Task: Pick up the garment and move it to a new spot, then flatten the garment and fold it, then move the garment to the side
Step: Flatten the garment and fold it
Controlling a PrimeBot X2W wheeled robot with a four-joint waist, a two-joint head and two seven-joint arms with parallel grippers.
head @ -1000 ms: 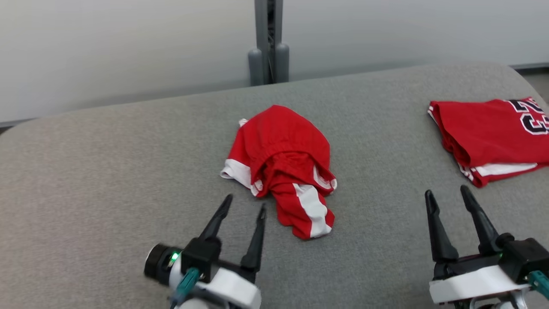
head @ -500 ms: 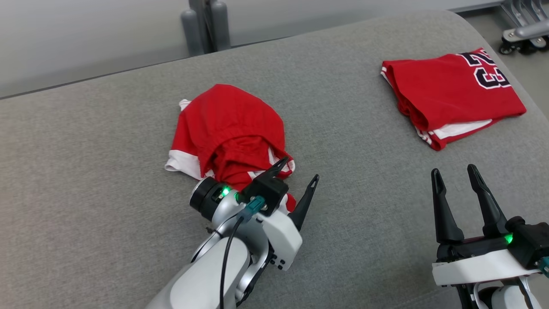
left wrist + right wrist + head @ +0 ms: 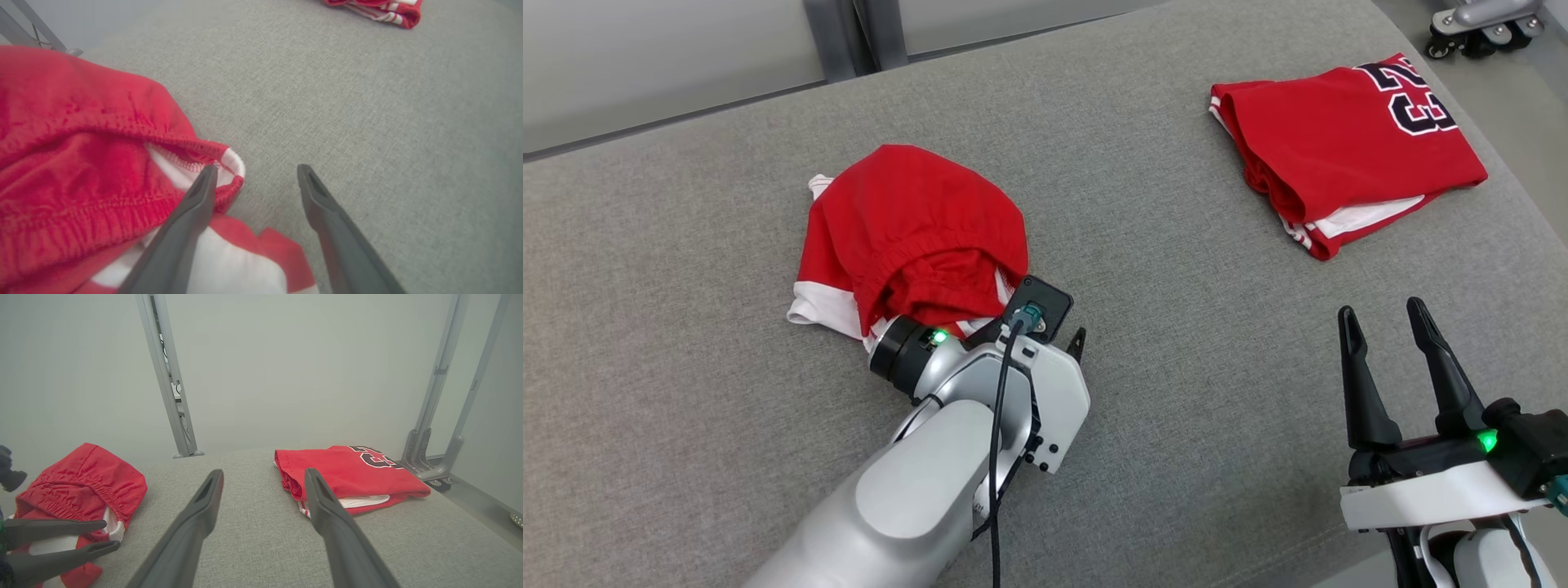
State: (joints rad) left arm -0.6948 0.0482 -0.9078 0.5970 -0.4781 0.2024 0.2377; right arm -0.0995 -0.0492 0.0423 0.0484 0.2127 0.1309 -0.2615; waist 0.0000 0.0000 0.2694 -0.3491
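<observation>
The garment (image 3: 907,220) is a crumpled pair of red shorts with white stripes, lying in a heap on the grey padded surface (image 3: 1176,310). My left gripper (image 3: 253,171) hangs open over the heap's near right edge. One of its fingers (image 3: 192,208) lies over the elastic hem and a white stripe, while the other finger (image 3: 322,204) is over bare grey fabric. Whether either finger touches the cloth I cannot tell. The right wrist view shows that gripper (image 3: 110,535) beside the garment (image 3: 81,482). My right gripper (image 3: 1380,310) stands open and empty at the near right, away from the cloth.
A folded red jersey (image 3: 1347,139) with a dark number lies at the far right, near the surface's right edge. Grey metal posts (image 3: 849,33) stand behind the far edge, before a pale wall. A wheeled metal base (image 3: 1478,20) sits on the floor at the far right.
The head camera has swung, shifting the whole picture left and up. My left arm has reached forward and rightward from the near side onto the garment's near right edge. Both grippers stayed open.
</observation>
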